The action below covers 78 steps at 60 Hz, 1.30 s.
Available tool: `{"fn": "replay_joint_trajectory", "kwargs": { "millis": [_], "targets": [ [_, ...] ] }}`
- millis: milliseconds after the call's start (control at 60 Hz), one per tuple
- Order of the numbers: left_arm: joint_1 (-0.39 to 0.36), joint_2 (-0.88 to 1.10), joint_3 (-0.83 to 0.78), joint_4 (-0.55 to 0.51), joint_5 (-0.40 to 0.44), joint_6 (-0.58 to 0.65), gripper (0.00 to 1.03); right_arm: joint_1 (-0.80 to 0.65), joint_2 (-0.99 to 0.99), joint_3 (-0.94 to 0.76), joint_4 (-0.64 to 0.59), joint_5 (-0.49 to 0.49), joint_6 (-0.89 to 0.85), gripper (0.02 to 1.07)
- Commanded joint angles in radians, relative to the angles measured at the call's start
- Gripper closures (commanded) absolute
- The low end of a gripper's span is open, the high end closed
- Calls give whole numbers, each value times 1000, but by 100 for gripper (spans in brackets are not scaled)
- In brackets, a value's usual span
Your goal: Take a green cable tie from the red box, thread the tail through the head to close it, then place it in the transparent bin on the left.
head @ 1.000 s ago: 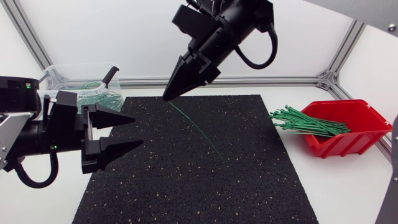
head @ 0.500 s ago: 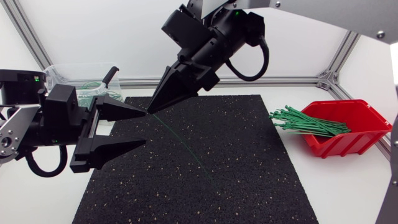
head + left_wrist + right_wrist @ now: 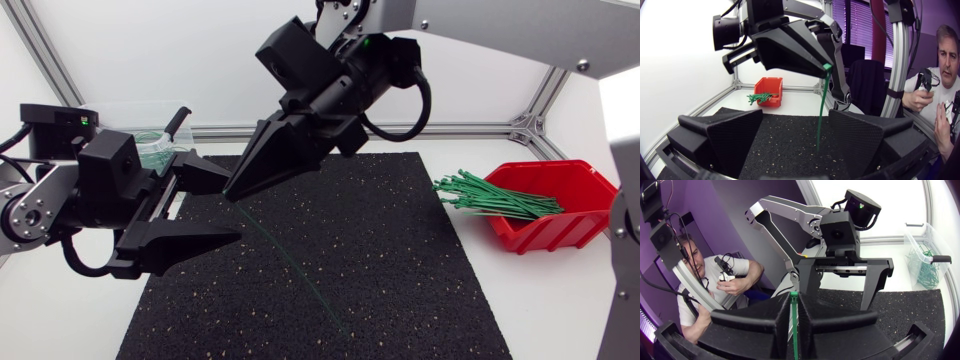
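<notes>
My right gripper (image 3: 232,194) comes in from the upper right and is shut on the head end of a green cable tie (image 3: 292,272), whose thin tail slants down to the black mat (image 3: 420,290). My left gripper (image 3: 233,211) stands open right at it. In the left wrist view the cable tie (image 3: 820,115) hangs from the right gripper (image 3: 827,66) between the wide left fingers (image 3: 735,137), touching neither. The right wrist view has the cable tie (image 3: 795,325) pinched in the right gripper (image 3: 794,297). The red box (image 3: 565,205) holds several green ties (image 3: 495,198). The transparent bin (image 3: 150,140) is at the back left.
The bin is partly hidden behind my left arm and has looped green ties (image 3: 925,267) in it. An aluminium frame rail (image 3: 470,128) runs along the back of the table. White table (image 3: 560,300) lies around the mat.
My right gripper has carried the tie leftward, toward the left gripper. The left gripper has come up and to the right, so the tie now hangs between its open fingers.
</notes>
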<state>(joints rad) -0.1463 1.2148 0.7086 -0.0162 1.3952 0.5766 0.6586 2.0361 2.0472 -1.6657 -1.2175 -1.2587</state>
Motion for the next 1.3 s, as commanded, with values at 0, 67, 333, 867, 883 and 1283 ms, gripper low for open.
{"fn": "replay_joint_trajectory", "kwargs": {
  "millis": [0, 67, 333, 867, 883, 1283],
  "targets": [
    [-6, 19, 31, 10, 37, 0, 12, 3, 52, -5, -49, -24, -87, 102],
    [-9, 17, 28, 9, 65, -3, 12, -1, 67, 8, -81, -33, -123, 102],
    [-36, 29, 5, 22, 94, 0, 18, 1, 108, 71, -178, -65, -212, 102],
    [-47, 46, -21, 42, 133, 2, 50, -4, 56, -7, -201, -74, -268, 102],
    [-47, 46, -21, 44, 133, 2, 51, -4, 55, -10, -201, -74, -269, 102],
    [-38, 28, -34, 45, 133, 2, 61, -17, -10, -94, -201, -74, -301, 102]
  ]
}}
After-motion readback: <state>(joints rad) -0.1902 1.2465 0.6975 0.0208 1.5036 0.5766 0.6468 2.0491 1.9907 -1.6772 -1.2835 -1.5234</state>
